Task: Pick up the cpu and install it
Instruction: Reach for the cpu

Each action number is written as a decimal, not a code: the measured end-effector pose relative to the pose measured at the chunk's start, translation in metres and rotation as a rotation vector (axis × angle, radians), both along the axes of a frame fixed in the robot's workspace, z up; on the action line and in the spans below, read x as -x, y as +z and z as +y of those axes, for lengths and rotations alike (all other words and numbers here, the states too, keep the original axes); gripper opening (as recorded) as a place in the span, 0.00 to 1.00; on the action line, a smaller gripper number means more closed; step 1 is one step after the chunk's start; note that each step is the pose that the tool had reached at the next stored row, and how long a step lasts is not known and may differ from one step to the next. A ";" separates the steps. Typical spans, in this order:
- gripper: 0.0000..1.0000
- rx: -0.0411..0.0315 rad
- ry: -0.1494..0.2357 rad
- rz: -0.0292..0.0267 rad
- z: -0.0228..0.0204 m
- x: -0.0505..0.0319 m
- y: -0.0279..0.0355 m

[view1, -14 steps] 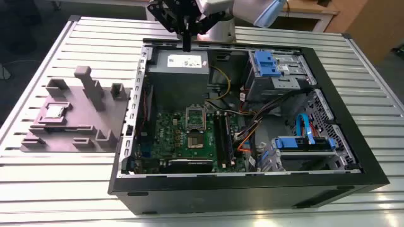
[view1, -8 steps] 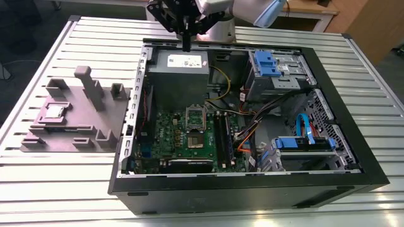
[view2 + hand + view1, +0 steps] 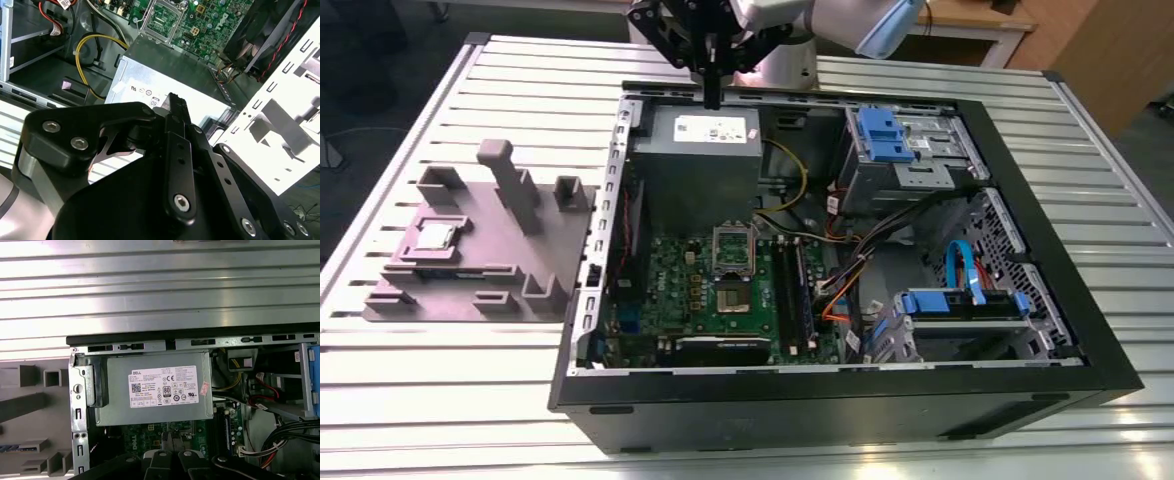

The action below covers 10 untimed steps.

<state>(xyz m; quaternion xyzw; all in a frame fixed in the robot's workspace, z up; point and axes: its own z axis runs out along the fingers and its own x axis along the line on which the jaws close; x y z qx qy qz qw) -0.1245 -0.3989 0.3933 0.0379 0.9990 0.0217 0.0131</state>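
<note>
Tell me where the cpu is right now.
The cpu sits on the grey fixture block at the exterior view's left, outside the open computer case; the gripper is apart from it, above the power supply.

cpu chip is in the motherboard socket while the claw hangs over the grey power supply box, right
No: in the exterior view the cpu chip lies on the grey holder outside the case, while the claw hangs over the grey power supply box.

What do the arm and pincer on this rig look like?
The pincer is matt black, built of flat linked bars joined by silver bolts. In the exterior view, the arm behind it is pale grey with a light blue cap.
</note>
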 end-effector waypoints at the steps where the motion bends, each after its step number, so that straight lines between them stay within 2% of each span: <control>1: 0.11 0.0000 0.000 0.0000 0.0000 0.0000 0.0000; 10: 0.11 0.0000 0.000 0.0000 0.0000 0.0029 0.0000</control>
